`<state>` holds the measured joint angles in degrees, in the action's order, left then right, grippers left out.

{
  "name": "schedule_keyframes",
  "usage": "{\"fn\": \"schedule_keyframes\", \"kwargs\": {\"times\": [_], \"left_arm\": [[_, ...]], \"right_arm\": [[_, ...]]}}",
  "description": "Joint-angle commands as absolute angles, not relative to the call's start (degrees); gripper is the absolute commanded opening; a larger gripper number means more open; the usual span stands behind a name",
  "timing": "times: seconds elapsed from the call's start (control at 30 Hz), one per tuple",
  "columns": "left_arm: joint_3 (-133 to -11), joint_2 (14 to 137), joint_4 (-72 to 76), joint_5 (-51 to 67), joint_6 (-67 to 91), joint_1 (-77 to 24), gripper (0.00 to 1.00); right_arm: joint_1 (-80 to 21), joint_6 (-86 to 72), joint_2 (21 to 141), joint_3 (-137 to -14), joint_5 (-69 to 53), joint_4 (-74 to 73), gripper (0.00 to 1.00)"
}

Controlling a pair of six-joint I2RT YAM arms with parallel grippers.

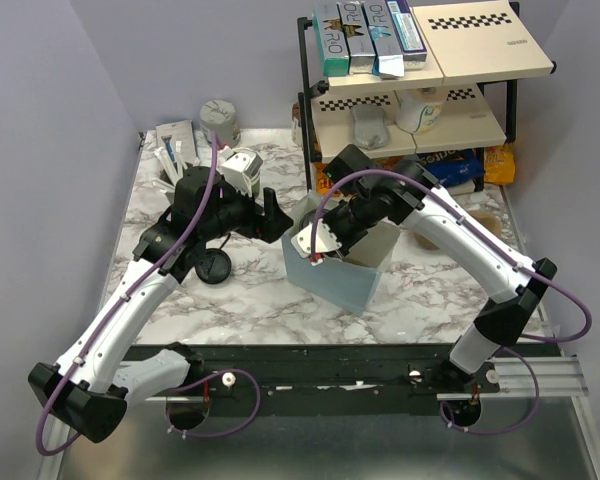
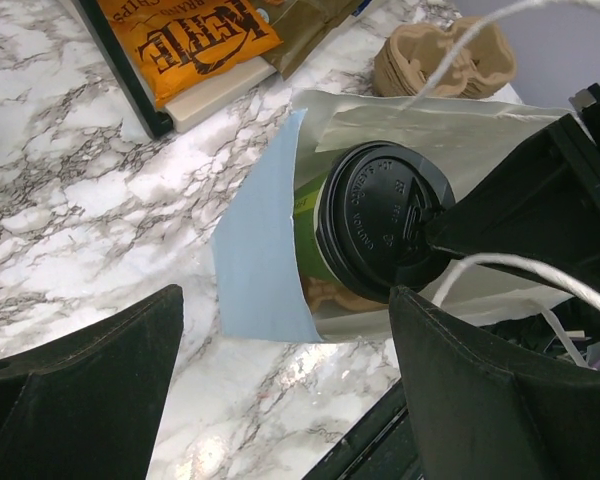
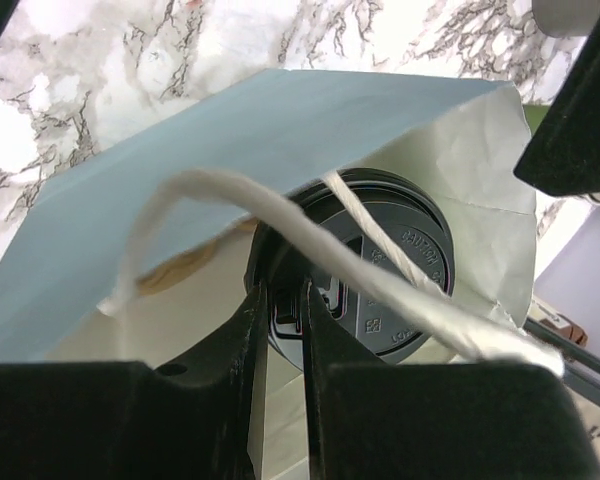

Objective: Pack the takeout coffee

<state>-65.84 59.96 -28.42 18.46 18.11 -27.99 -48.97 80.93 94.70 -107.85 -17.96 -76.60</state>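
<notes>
The takeout coffee (image 2: pixel 380 220) stands inside the light blue paper bag (image 1: pixel 345 285) on the marble table (image 1: pixel 250 310), its black lid showing in the bag's open mouth (a strip of green side is visible below it); the right gripper (image 3: pixel 280 300) reaches into that mouth, its jaws drawn nearly together and pinching the lid's rim; a white string handle (image 3: pixel 230 195) loops across above; the left gripper (image 1: pixel 272 212) hangs just beside the bag, jaws spread wide, holding nothing.
</notes>
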Motion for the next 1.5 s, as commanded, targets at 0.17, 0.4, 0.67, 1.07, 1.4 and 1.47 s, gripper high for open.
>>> {"fn": "schedule_keyframes", "kwargs": {"times": [0.17,0.4,0.67,1.07,1.4,1.47], "left_arm": [[-65.0,59.9,-27.1,19.0,18.5,-27.4,0.9],[-64.5,60.1,-26.6,19.2,18.5,-27.2,0.91],[-63.9,60.4,-26.0,19.7,18.9,-27.1,0.91],[-63.5,61.0,-25.9,20.0,19.2,-26.9,0.91],[-63.6,61.5,-25.9,20.1,19.2,-26.8,0.91],[-63.5,61.5,-25.9,20.2,19.2,-26.9,0.92]], "right_arm": [[-48.2,83.8,97.4,-105.3,-23.0,-87.3,0.01],[-47.3,84.4,98.3,-104.8,-23.9,-87.1,0.01],[-46.1,84.5,99.4,-103.8,-26.3,-85.3,0.01],[-45.7,84.8,100.4,-101.9,-28.5,-83.3,0.01],[-45.7,84.3,101.5,-100.6,-29.0,-81.5,0.01],[-45.8,84.1,101.7,-100.3,-28.8,-80.9,0.01]]}}
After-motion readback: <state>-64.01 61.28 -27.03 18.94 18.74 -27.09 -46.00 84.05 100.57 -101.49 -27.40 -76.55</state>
